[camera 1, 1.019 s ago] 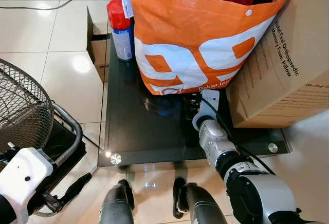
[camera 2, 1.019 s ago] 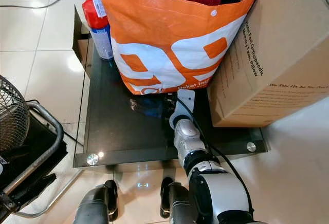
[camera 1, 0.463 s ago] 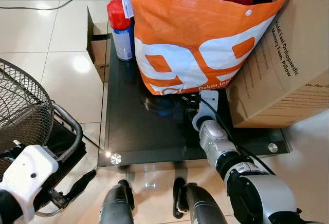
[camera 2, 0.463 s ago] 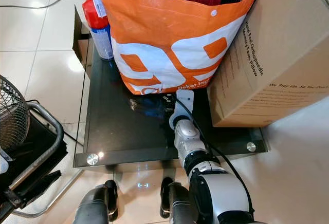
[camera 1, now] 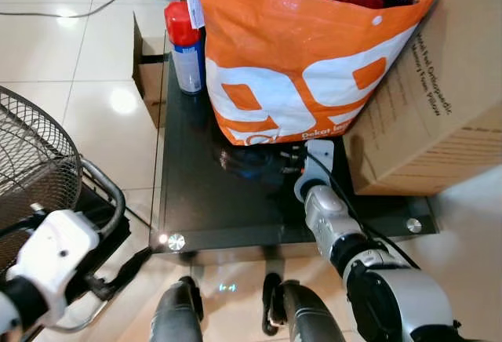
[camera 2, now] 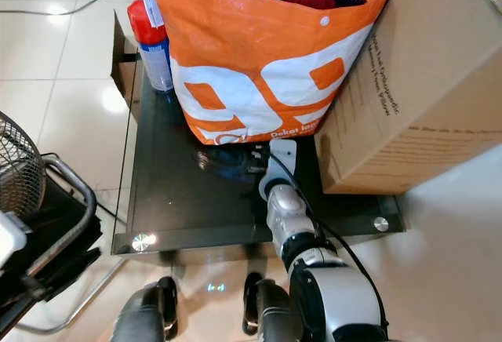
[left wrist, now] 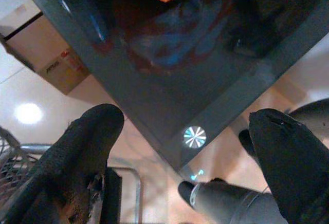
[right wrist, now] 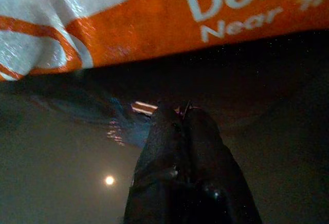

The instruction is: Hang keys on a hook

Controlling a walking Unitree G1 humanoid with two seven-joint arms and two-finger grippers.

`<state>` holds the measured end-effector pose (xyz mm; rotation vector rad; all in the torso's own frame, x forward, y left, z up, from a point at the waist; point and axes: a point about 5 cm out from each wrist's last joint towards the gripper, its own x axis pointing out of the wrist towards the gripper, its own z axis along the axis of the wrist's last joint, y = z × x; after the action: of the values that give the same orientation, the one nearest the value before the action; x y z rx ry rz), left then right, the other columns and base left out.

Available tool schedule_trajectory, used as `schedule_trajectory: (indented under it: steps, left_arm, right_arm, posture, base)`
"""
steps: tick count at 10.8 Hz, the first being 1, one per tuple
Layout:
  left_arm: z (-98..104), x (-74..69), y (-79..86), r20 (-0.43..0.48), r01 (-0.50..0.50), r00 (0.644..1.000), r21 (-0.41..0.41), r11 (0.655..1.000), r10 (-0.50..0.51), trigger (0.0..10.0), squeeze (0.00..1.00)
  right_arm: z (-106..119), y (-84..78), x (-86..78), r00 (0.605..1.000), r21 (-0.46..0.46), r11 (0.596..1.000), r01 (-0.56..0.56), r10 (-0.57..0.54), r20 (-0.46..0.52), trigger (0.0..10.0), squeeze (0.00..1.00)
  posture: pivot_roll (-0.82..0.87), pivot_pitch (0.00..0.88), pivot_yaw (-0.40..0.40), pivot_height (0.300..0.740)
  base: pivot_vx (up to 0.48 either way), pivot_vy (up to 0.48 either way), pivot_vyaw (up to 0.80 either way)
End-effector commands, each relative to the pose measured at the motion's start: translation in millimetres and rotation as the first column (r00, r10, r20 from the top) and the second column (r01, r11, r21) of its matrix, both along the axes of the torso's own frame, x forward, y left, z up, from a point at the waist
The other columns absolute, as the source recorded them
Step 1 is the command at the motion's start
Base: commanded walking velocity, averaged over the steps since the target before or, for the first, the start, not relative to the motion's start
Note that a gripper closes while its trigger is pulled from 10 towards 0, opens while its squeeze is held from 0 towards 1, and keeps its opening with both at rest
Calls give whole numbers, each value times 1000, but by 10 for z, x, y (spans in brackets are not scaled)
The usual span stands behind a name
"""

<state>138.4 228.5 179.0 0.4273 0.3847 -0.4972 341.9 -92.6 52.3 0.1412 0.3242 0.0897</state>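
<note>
Two pincers: right pincer [right wrist: 180, 118] pressed together on keys [right wrist: 185, 108] by orange bag [camera 1: 306, 52], left pincer [left wrist: 180, 147] spread idle by counter's corner.

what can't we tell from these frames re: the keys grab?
- Keys: right wrist view is dark; the right gripper has its fingers pressed together, with a thin glint at the tips, too small to identify.
- Fingertips in head views: hidden under the orange bag and its shadow on the glass table.
- Hook: cannot be made out.
- Left gripper: open, holding nothing.
</note>
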Motion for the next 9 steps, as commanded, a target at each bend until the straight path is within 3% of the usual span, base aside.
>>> schedule_trajectory:
  steps: [1,3,5,7,9]
  left_arm:
    - [-50,0,-1,-13,-10,1000,-5,1000,10,10000,482]
    - [-178,209,-90,28,-7,1000,-53,999,9,10000,478]
    - [-252,324,-132,47,-7,999,-72,997,11,10000,478]
    - [-331,432,-176,67,-5,998,-84,996,10,10000,482]
    - [-376,550,-243,97,-17,995,-142,990,31,10000,478]
  right_arm:
    - [-96,-52,-63,999,10,1000,20,-20,-32,0,0]
    - [-116,-138,-93,999,50,998,42,-42,-2,0,0]
    - [-115,-143,-114,999,74,997,23,-25,28,0,0]
    - [-100,-88,-153,995,94,993,-68,60,86,0,0]
    - [55,-41,-149,968,137,975,-176,146,203,0,0]
  posture:
    - [185,224,-93,732]
    - [147,169,-109,732]
    - [121,135,-113,732]
    - [99,99,-116,732]
    - [57,42,-109,732]
  base:
    - [0,0,0]
    - [0,0,0]
    - [0,0,0]
    - [0,0,0]
    - [0,0,0]
